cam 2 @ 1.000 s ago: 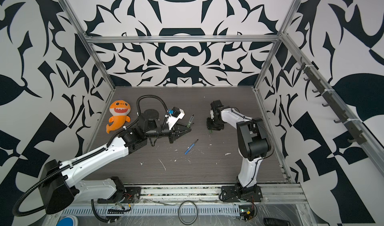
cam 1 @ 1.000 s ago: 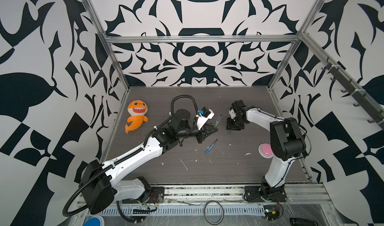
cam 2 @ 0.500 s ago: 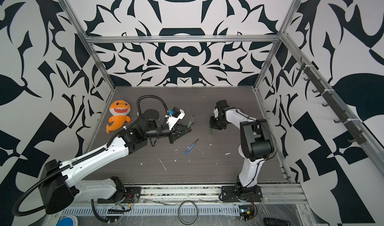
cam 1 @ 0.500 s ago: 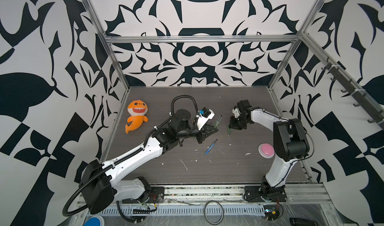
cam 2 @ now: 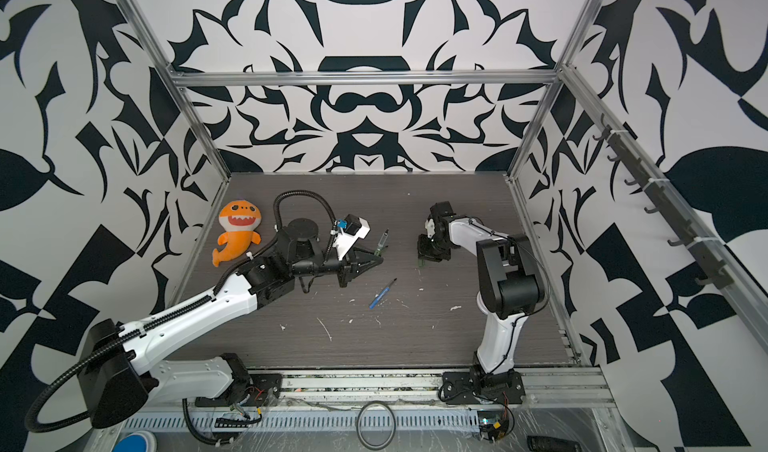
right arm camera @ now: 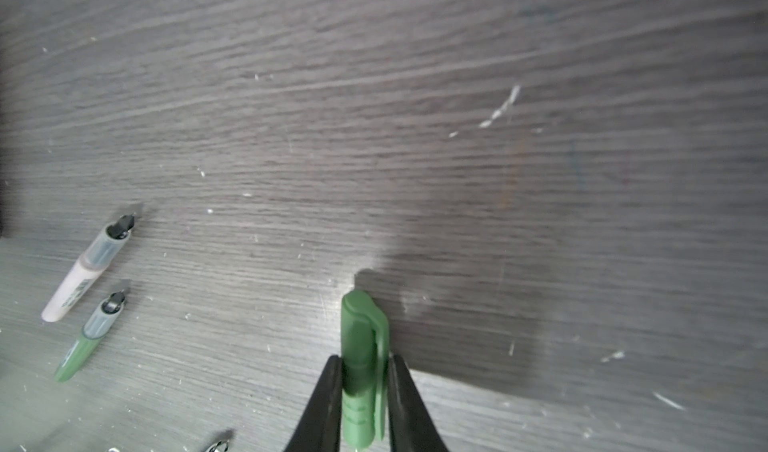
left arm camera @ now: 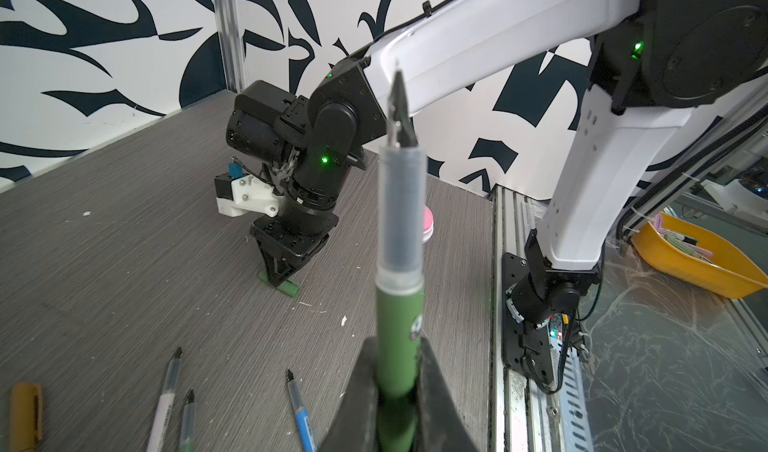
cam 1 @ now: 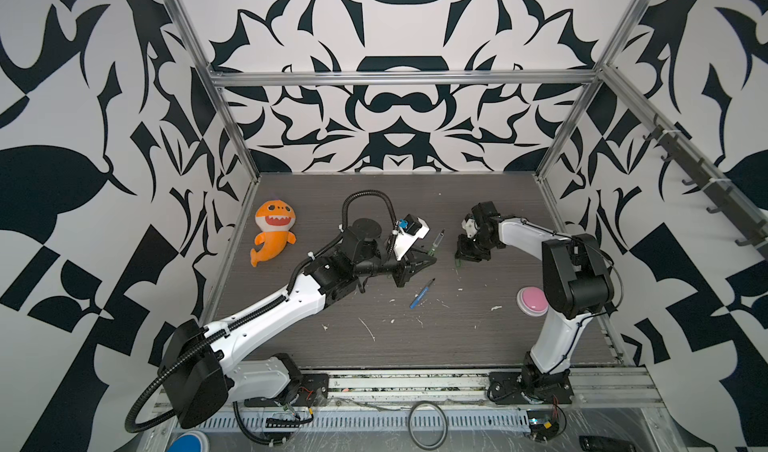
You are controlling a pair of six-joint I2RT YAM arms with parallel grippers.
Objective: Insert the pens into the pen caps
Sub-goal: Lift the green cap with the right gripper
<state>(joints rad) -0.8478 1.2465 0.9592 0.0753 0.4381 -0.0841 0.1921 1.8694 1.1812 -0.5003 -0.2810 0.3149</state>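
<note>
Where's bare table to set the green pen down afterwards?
Free: the table's back strip behind both arms, and the front stretch between the blue pen and the front rail. Crowded: the middle, where the left gripper holds the green pen near loose pens and the right gripper pinches the green cap.

Nothing here reads as words or numbers to me. The green pen (left arm camera: 399, 304) clamped in my left gripper (left arm camera: 397, 346) carries a small round mark in white and red just above the grip, too small to make out. The blue pen (left arm camera: 300, 412) has a barcode strip on its barrel, and so does the white-pink pen (right arm camera: 79, 277), with tiny print beside the bars that stays illegible. The orange-brown pen (left arm camera: 25, 416) shows a dark printed band, blurred. The green cap (right arm camera: 361, 337) pinched in my right gripper (right arm camera: 363, 360) bears faint lettering I cannot read
</note>
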